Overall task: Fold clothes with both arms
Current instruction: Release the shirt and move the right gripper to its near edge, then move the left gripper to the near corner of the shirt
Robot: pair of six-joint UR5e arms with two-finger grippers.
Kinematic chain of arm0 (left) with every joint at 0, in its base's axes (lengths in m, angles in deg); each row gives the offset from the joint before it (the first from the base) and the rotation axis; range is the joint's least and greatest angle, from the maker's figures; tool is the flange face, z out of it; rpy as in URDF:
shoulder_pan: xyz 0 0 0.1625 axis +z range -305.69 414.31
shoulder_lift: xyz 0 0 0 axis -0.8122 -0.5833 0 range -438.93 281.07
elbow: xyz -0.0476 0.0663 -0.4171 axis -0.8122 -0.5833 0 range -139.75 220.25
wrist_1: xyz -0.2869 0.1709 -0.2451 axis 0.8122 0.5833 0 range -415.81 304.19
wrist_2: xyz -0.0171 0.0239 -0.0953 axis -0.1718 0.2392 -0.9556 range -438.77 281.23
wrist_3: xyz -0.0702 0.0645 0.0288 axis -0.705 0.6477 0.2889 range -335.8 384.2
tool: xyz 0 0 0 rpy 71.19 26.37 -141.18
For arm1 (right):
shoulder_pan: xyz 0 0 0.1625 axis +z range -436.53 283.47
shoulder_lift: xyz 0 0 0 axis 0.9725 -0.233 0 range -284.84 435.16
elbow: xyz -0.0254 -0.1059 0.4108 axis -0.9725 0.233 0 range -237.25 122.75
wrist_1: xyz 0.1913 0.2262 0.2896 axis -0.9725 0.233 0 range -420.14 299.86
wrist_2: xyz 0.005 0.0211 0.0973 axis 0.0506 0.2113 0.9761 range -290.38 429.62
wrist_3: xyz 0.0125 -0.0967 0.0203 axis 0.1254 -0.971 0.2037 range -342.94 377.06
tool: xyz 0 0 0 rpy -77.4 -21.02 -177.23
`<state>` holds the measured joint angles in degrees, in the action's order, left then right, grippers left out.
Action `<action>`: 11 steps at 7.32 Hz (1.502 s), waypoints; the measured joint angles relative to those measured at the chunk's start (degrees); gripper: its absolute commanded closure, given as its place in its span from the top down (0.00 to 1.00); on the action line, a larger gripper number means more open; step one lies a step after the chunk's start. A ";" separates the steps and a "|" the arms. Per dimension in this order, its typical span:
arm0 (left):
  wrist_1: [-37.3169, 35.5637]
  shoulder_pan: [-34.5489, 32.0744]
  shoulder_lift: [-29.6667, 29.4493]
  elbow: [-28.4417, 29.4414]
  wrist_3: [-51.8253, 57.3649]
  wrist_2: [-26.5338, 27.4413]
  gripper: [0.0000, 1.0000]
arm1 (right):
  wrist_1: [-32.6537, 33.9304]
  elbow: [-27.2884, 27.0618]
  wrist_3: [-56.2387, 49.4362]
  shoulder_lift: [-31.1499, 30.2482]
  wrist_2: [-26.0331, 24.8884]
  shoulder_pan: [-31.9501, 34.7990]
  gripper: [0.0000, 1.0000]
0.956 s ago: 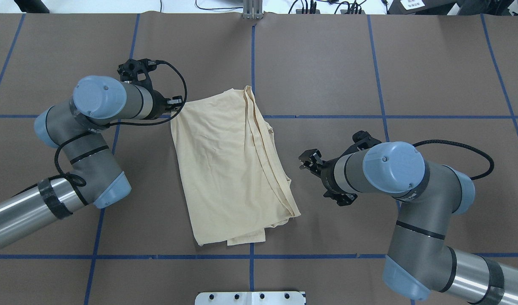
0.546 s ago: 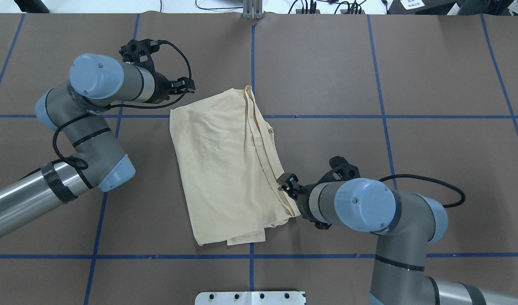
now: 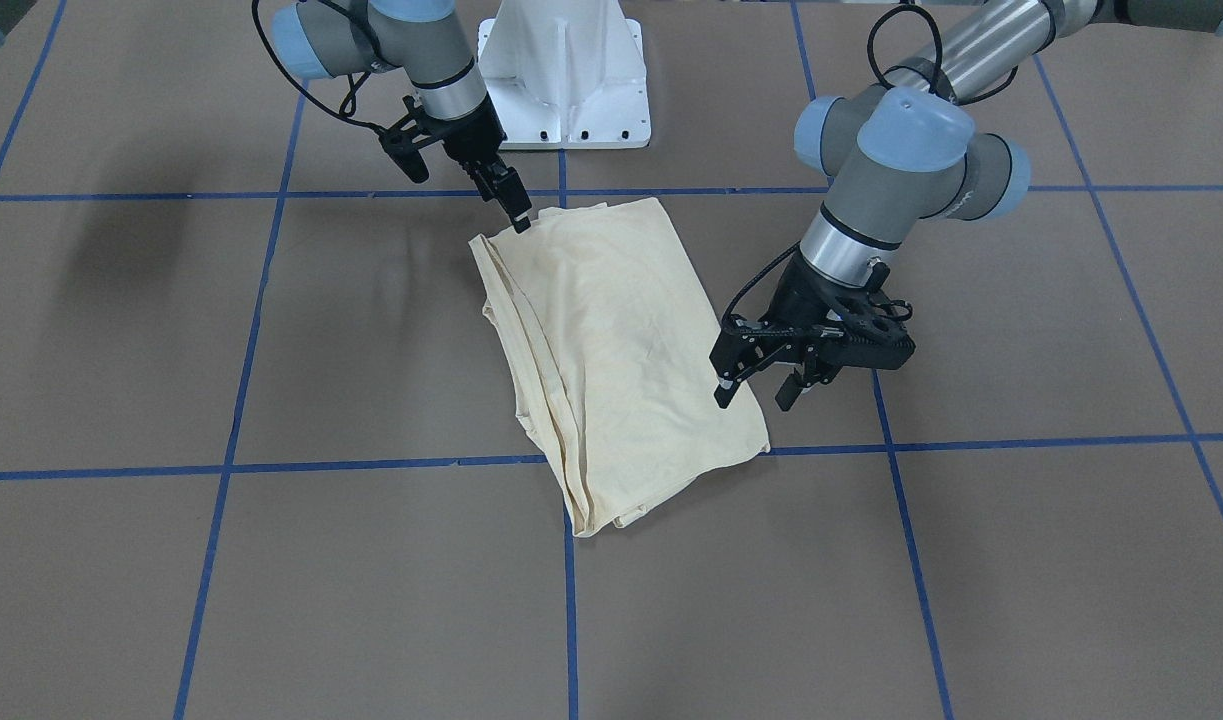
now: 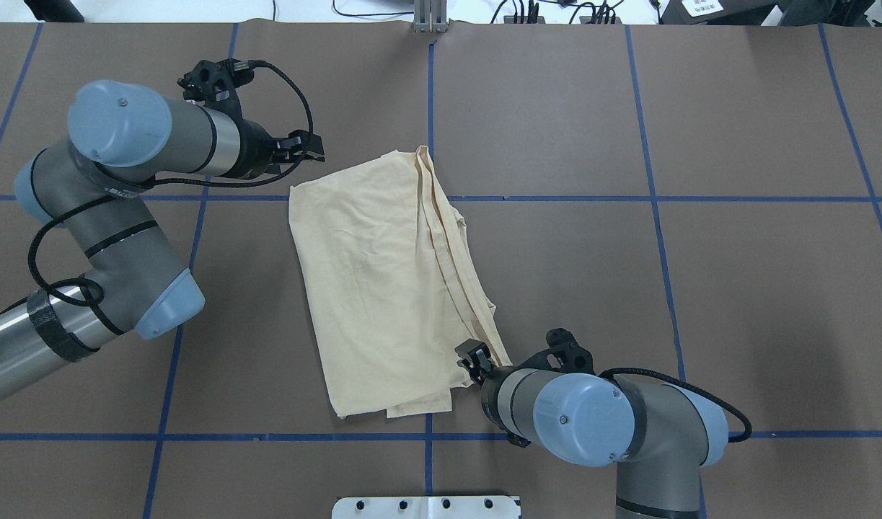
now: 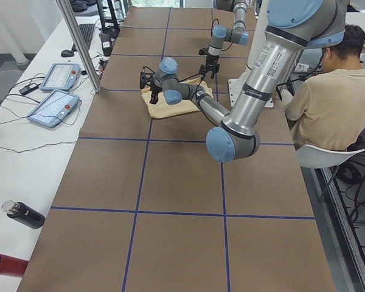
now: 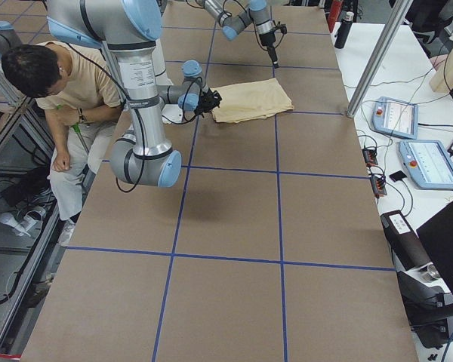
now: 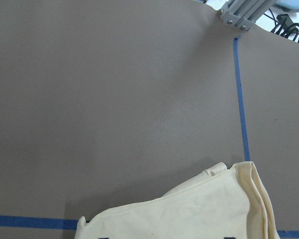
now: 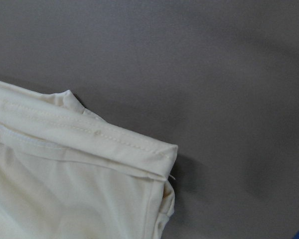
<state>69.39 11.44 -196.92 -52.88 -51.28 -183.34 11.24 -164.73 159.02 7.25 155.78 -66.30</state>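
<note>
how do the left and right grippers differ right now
The left gripper has its jaws spread wide; the right gripper is open too, but how wide is unclear. The left gripper is by the shirt's far corner; the right gripper is at the diagonally opposite near corner, its tip at the edge. Both are black and aimed at the shirt.

Bright even overhead light, soft shadows; right wrist view slightly blurred.
</note>
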 measured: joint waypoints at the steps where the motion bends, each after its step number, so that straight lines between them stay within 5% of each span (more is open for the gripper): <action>1: -0.15 0.06 0.25 -0.35 -0.01 -0.01 0.82 | 0.80 0.81 1.51 0.60 -1.01 0.01 0.96; 4: -0.22 0.22 0.57 -0.33 0.03 0.02 0.82 | 1.31 3.65 3.73 2.77 -2.00 0.77 0.86; 5: -0.22 0.30 0.73 -0.20 0.05 0.12 0.82 | 1.10 4.82 3.98 3.32 -2.03 1.07 0.68; 7: -0.19 0.40 0.81 0.08 0.07 0.28 0.82 | 1.00 5.61 4.12 3.96 -2.04 1.33 0.00; 11: -0.64 0.32 1.56 -1.65 0.10 0.23 0.81 | 0.59 5.84 4.03 4.74 -2.03 1.49 0.00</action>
<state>68.75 11.76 -195.37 -54.53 -51.18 -183.10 11.83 -158.89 163.06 11.99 153.76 -64.81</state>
